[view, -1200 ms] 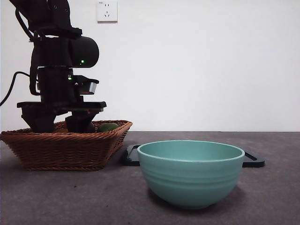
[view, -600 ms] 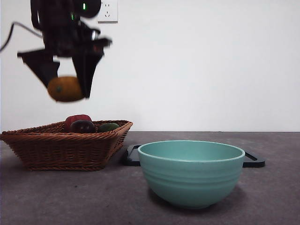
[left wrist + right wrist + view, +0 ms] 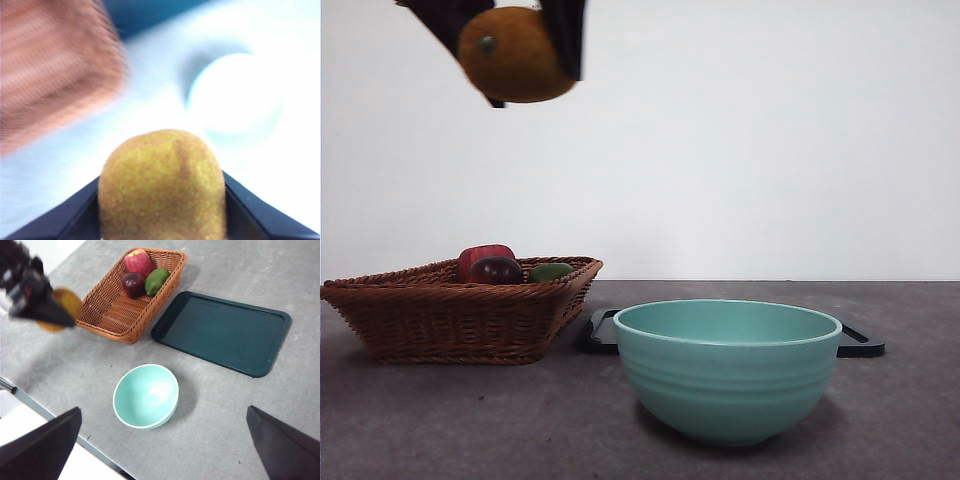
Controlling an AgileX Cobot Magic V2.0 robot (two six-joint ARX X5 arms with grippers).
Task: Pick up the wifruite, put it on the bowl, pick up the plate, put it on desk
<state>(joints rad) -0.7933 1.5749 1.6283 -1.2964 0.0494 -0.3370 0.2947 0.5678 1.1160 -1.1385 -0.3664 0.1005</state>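
Note:
My left gripper (image 3: 510, 50) is shut on the wifruite (image 3: 513, 56), an oval orange-brown fruit, and holds it high above the wicker basket (image 3: 460, 310) at the top left of the front view. The fruit fills the left wrist view (image 3: 162, 187) between the jaws. The right wrist view shows the left gripper (image 3: 40, 305) with the fruit (image 3: 67, 302) near the basket's end. The teal bowl (image 3: 727, 368) stands empty on the grey desk (image 3: 470, 420), right of the basket; it also shows in the right wrist view (image 3: 145, 396). My right gripper (image 3: 165, 450) is open, high above the desk.
The basket (image 3: 132, 295) holds a red fruit (image 3: 138, 261), a dark purple fruit (image 3: 133, 283) and a green fruit (image 3: 157, 281). A flat dark tray (image 3: 222, 332) lies behind the bowl, beside the basket. The desk's front edge (image 3: 30, 400) runs near the bowl.
My left gripper has risen from the basket with the wifruite, from just above the fruits to the top of the front view, and shifted a little right.

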